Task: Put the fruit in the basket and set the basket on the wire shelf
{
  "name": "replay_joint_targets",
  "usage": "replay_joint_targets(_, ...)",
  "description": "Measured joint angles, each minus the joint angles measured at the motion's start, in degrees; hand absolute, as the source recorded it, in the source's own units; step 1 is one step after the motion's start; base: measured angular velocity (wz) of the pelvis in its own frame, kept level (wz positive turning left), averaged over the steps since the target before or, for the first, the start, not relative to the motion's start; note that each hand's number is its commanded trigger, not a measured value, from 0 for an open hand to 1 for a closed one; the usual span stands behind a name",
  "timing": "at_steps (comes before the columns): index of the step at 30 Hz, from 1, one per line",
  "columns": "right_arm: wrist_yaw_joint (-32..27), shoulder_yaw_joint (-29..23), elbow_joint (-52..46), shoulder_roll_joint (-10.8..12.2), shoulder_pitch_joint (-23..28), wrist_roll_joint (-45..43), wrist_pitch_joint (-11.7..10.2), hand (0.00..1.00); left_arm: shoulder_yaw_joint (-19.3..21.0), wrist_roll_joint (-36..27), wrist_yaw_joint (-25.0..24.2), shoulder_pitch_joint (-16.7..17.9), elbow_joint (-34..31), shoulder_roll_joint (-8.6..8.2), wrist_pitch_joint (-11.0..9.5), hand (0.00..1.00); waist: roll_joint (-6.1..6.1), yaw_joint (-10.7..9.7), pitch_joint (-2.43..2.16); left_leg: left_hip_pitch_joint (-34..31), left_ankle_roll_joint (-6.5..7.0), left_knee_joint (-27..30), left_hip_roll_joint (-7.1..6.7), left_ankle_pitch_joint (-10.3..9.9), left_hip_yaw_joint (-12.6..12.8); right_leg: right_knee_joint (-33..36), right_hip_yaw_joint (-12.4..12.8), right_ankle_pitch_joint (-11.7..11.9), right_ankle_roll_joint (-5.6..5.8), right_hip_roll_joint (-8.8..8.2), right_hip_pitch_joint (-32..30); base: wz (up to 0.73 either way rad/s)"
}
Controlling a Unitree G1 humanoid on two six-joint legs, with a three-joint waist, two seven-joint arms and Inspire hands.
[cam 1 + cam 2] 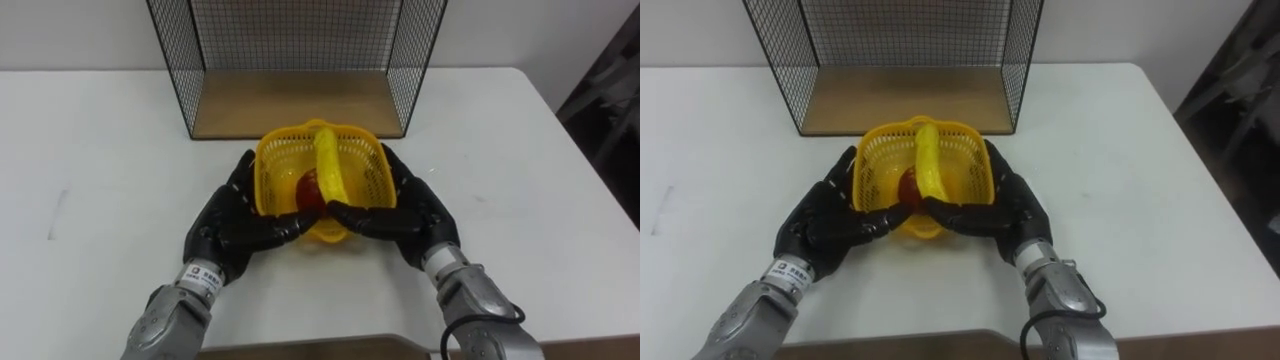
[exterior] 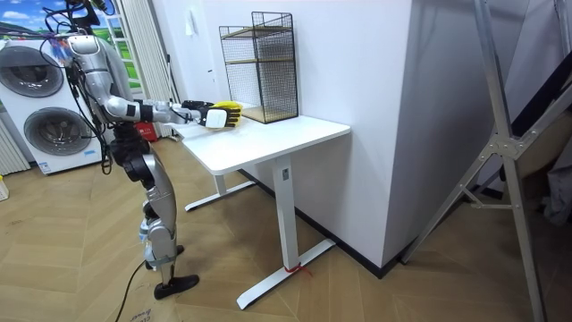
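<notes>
A yellow plastic basket point(image 1: 283, 150) sits between my two hands at the middle of the white table point(image 1: 100, 150). Inside it a yellow banana point(image 1: 328, 165) lies lengthwise over a red fruit point(image 1: 308, 188). My left hand point(image 1: 228, 225) cups the basket's left side and my right hand point(image 1: 420, 212) the right side, thumbs curled round its near wall. Just behind the basket stands the black wire shelf point(image 1: 290, 100), its open front facing me and its wooden floor bare. In the room view I stand at the table's end with both arms stretched forward, holding the basket point(image 2: 231, 109).
The wire shelf point(image 2: 259, 67) stands against the wall at the table's back. The table's right edge point(image 1: 590, 170) drops off to dark floor. Two washing machines point(image 2: 36, 107) stand behind me in the room view.
</notes>
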Motion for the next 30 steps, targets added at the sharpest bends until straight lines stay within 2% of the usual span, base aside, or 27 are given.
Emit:
replay_joint_targets(10,-0.20,0.71,0.29,0.31,-0.01,0.98,-0.45,0.00,-1.55,0.00,0.96,-0.39,0.01,-0.11,-0.16,0.00,0.08,0.32,0.01,0.01,0.00,0.12,0.00,0.00,0.00,0.06,0.12,0.00,0.00,0.02,0.02,0.00)
replay_joint_targets(13,-1.00,0.94,0.29,0.30,-0.02,2.90,-0.51,0.00,-2.05,-0.05,1.51,-0.56,0.01,-0.13,-0.19,0.00,0.37,0.31,0.05,-0.13,0.00,0.22,0.01,0.00,0.00,0.08,0.07,0.01,-0.01,0.02,-0.05,0.00)
replay_joint_targets(16,-2.83,2.25,0.28,0.34,-0.09,3.95,-1.70,0.00,-2.22,-0.04,2.38,-1.23,0.01,-0.22,-0.20,0.00,0.92,0.24,0.19,-0.42,0.00,0.37,0.11,-0.01,0.01,0.09,-0.01,0.09,-0.09,0.09,-0.23,0.00)
replay_joint_targets(17,-3.20,2.41,0.25,0.37,-0.09,4.28,-1.80,0.00,-2.22,-0.03,2.51,-1.40,0.01,-0.26,-0.20,0.00,1.03,0.24,0.16,-0.45,0.00,0.38,0.11,-0.01,0.01,0.13,0.00,0.09,-0.10,0.09,-0.28,0.00)
replay_joint_targets(18,-3.83,2.43,-0.04,0.40,-0.12,4.86,-1.79,0.00,-2.29,-0.03,2.83,-1.86,0.00,-0.46,-0.20,0.00,1.30,0.26,-0.06,-0.87,0.00,0.40,0.11,-0.01,0.03,0.28,0.03,0.10,-0.10,0.09,-0.78,0.00)
replay_joint_targets(19,-4.58,2.45,-0.53,0.47,-0.20,5.38,-1.79,0.00,-2.42,-0.03,3.23,-2.53,0.00,-0.67,-0.20,0.00,1.58,0.26,0.02,-1.06,0.00,0.42,0.11,-0.01,0.07,0.40,0.07,0.12,-0.11,0.09,-1.03,0.00)
replay_joint_targets(24,-6.97,2.57,-0.66,1.02,-0.88,7.11,-1.79,0.00,-2.69,-0.02,4.86,-4.07,-0.01,-1.41,-0.29,0.00,2.37,0.33,-0.34,-0.82,-0.01,0.38,0.12,0.00,0.11,0.49,0.11,0.12,-0.11,0.09,-0.94,0.00)
replay_joint_targets(27,-8.31,2.58,-2.89,1.05,-2.47,7.67,-1.88,0.00,-2.69,-0.03,6.12,-5.49,-1.37,-1.77,-1.22,0.00,2.33,0.29,-0.32,-0.76,-0.01,0.42,0.12,0.00,0.19,0.51,0.21,0.12,-0.11,0.08,-0.94,0.00)
replay_joint_targets(30,-9.07,2.59,-5.16,1.08,-3.76,7.81,-3.85,0.00,-2.66,-1.79,7.59,-7.72,-2.33,-2.77,-4.10,0.00,2.16,0.34,-0.24,-0.64,-0.01,0.38,0.12,0.00,0.18,0.49,0.20,0.12,-0.11,0.08,-0.86,0.00)
